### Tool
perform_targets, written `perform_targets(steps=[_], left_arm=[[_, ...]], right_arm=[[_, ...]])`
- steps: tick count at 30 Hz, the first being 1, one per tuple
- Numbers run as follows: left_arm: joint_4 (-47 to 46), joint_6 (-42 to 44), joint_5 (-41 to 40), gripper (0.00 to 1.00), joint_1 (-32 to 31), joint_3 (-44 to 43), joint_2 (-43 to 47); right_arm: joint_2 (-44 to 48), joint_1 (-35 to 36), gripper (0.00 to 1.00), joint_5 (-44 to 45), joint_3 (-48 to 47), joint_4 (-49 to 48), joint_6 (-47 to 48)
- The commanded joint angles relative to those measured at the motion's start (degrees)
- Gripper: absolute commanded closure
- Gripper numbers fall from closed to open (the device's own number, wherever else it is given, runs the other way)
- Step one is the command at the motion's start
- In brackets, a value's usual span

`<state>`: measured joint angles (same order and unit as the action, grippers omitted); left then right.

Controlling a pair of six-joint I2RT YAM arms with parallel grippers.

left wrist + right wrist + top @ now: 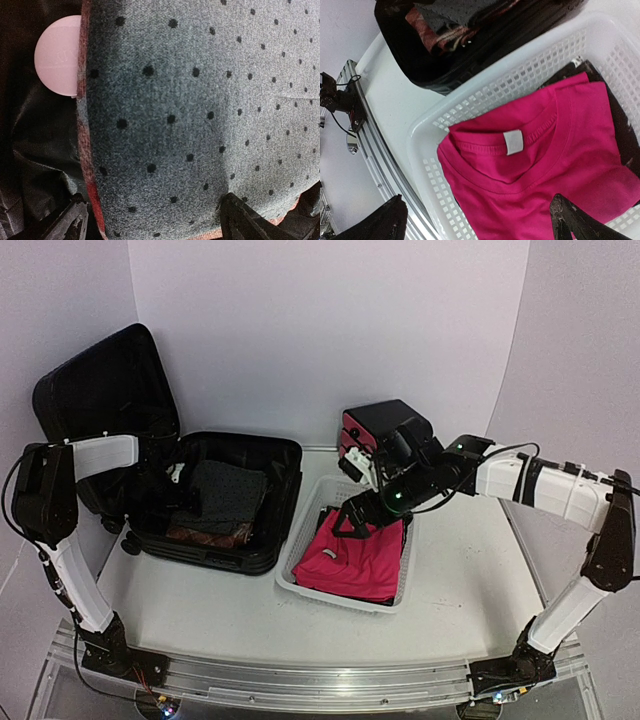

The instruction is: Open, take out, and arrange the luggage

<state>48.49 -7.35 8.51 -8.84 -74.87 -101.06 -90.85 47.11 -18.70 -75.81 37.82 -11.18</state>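
Luggage (285, 475) lies open at the worktop's far-left corner, lid up. Left gripper (152, 217) hangs spread wide over a grey dotted garment (200, 100) inside, holding nothing; lettering on the pink disc (57, 55) beside it is unreadable. Right gripper (480, 217), equally spread and empty, hovers above a magenta T-shirt (545, 170), plain white neck label (513, 142) showing, in the mesh basket (485, 100).

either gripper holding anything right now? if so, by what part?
Nothing held. Left gripper open over the dotted grey cloth; right gripper open over the pink T-shirt.
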Motion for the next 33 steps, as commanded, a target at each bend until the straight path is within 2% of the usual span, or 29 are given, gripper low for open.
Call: perform_targets(steps=[1, 7, 11, 12, 16, 20, 24, 29, 33], left_arm=[[-0.6, 0.6, 1.3, 0.10, -0.1, -1.0, -1.1], [-0.8, -0.2, 2.5, 0.28, -0.1, -0.6, 0.6], [-0.7, -1.0, 2.4, 0.40, -0.1, -0.6, 1.7], [-0.7, -1.3, 2.6, 0.45, -0.1, -0.7, 1.7], [-0.7, -1.7, 4.4, 0.57, -0.1, -0.8, 2.3], [-0.7, -1.9, 5.7, 0.70, -0.1, -1.1, 4.1], [-0.6, -2.0, 6.6, 0.79, -0.1, -2.3, 5.7], [-0.4, -2.2, 7.9, 0.87, 0.0, -3.5, 7.2], [-0.3, -2.5, 9.4, 0.90, -0.1, -4.5, 8.1]], right_arm=[[-3.5, 0.1, 0.02, 0.3, -7.1, -3.5, 2.8], [-10.7, 1.4, 0.02, 5.1, -15.9, -6.7, 8.5], [-17.1, 3.0, 0.02, 7.5, -23.1, -8.6, 15.9], [-18.7, 3.2, 0.02, 7.9, -24.8, -9.2, 17.5], [-25.3, 4.4, 0.07, 6.9, -30.7, -11.7, 24.8], [-31.6, 4.6, 0.18, 4.2, -38.5, -12.3, 28.0], [-39.4, 5.0, 0.23, 1.2, -47.6, -12.6, 29.4], [-47.4, 7.0, 0.23, 1.6, -55.8, -13.5, 31.7], [-51.1, 8.5, 0.22, 2.7, -58.4, -17.5, 32.0]])
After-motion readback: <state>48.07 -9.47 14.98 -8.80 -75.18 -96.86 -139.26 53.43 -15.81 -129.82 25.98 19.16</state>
